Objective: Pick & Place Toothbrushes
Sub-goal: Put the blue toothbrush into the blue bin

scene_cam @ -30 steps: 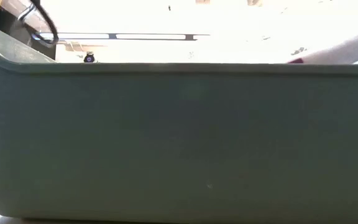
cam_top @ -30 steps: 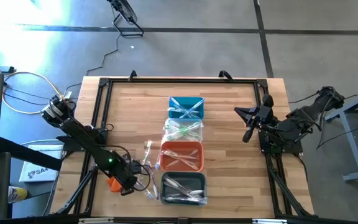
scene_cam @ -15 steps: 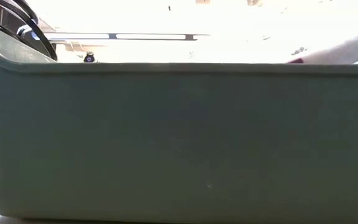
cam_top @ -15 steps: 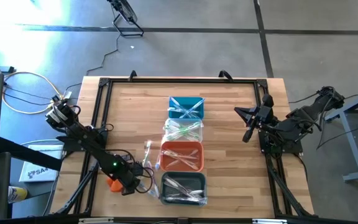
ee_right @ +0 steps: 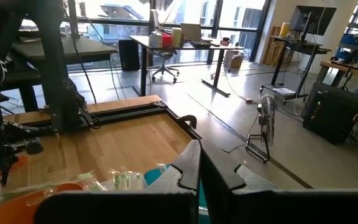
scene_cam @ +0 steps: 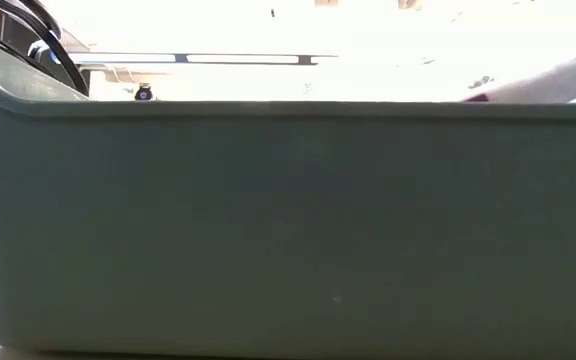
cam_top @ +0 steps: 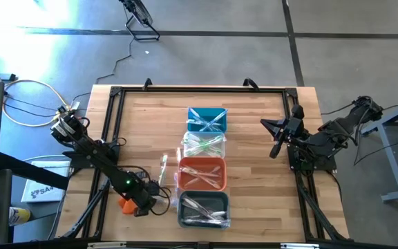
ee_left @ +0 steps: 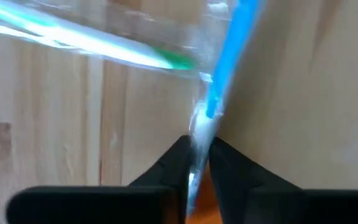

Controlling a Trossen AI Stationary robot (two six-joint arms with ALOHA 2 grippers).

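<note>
Left gripper [ee_left: 196, 163] jaws grasping blue toothbrush [ee_left: 229, 56] beside grey bin [cam_top: 203, 209]; right gripper [ee_right: 199, 163] jaws clenched, parked.

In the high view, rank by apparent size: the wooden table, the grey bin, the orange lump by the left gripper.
1. Wooden table, by far the largest.
2. Grey bin, at the near end of the bin row.
3. Orange lump, smallest, though the left gripper and its arm partly cover it, so its full size is unsure.

bins [cam_top: 204, 168] fill table centre, bare wood [cam_top: 261, 200] to the right
</note>
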